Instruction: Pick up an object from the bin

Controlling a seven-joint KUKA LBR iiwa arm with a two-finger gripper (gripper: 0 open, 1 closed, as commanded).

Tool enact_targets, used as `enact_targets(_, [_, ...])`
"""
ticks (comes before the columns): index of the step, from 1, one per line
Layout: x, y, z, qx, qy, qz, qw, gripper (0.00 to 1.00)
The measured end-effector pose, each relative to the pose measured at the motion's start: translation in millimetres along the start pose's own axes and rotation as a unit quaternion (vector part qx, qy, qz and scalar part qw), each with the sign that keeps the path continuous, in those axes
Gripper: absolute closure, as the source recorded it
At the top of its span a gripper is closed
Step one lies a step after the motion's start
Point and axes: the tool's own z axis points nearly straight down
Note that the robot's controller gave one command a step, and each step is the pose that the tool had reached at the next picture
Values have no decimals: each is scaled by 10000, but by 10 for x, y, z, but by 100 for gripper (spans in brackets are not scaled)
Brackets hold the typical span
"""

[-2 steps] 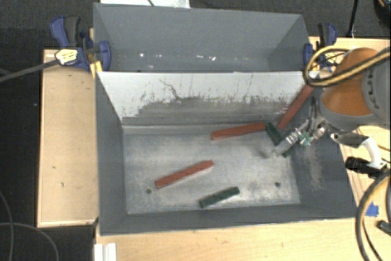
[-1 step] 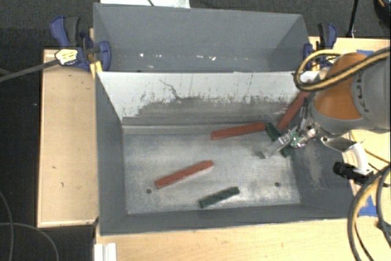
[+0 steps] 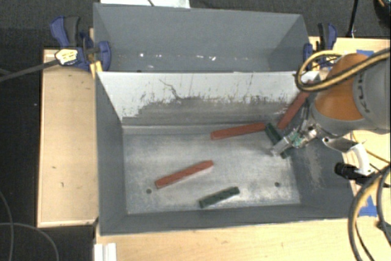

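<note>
My gripper (image 3: 276,140) is low at the right side of the bin, close to the right wall, and its two fingertips are at a dark green stick that lies slanted. The green stick's upper end is right at the right end of a long reddish-brown stick (image 3: 237,131) that lies flat along the back of the bin floor. Another reddish stick (image 3: 294,109) leans up the right wall just above the gripper.
A second reddish-brown stick (image 3: 183,173) lies slanted on the floor left of centre. Another short dark green stick (image 3: 219,197) lies near the front wall. The arm with its orange cover and cables hangs over the bin's right rim.
</note>
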Motion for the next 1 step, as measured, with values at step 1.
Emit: enact_targets(1, [-5, 16, -451, -6, -51, -42, 10000, 100])
